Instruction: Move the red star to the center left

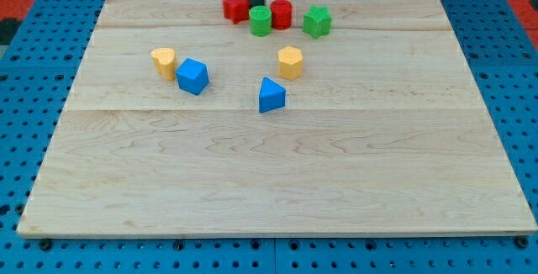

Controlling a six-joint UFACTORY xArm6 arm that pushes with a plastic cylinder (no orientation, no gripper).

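Note:
The red star (235, 7) lies at the view's top, just left of centre, on the wooden board (277, 181). My tip (254, 3) comes down from the top edge and stands right beside the star's right side, behind the green cylinder (260, 20). A red cylinder (282, 13) sits to the right of my tip, touching the green cylinder. A green star (317, 22) lies further right.
A yellow block (164, 60) and a blue cube (192, 76) sit at the left. A yellow hexagon (290, 62) and a blue triangle (271, 95) sit near the centre. Blue pegboard surrounds the board.

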